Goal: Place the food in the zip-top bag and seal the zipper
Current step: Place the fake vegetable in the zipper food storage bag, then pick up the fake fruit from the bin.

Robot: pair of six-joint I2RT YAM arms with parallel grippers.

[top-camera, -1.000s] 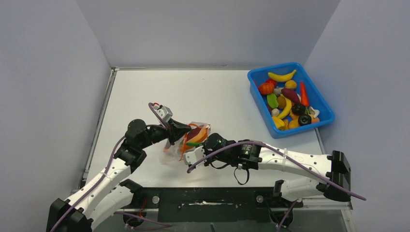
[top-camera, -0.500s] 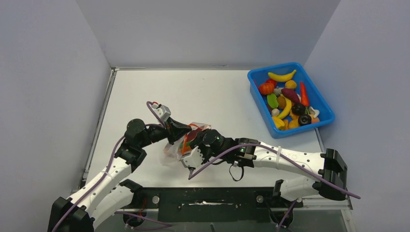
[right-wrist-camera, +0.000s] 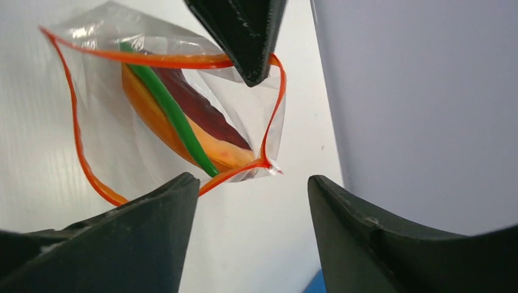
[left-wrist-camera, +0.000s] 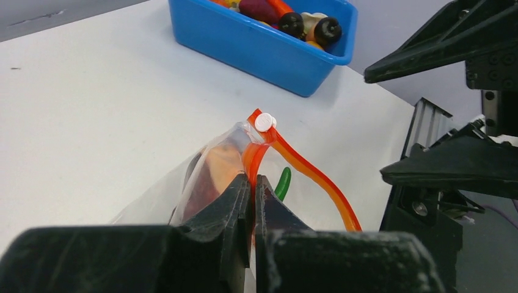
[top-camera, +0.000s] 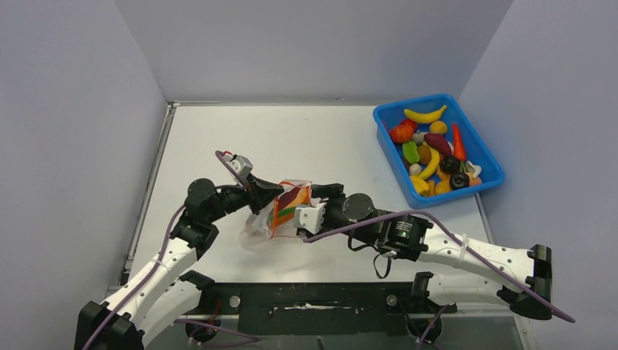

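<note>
Top camera overhead, wrist cameras close in (sharing zip-top bag (right-wrist-camera: 104, 146))

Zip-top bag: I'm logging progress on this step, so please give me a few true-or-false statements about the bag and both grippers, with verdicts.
1. The left gripper is shut on the zipper. True.
2. The zip-top bag is sealed. False: its mouth gapes open.
3. The right gripper is open and holds nothing. True.
4. The bag is empty. False: food lies inside, in orange, dark red and green.
5. The blue tray is empty. False: it holds toy food.
</note>
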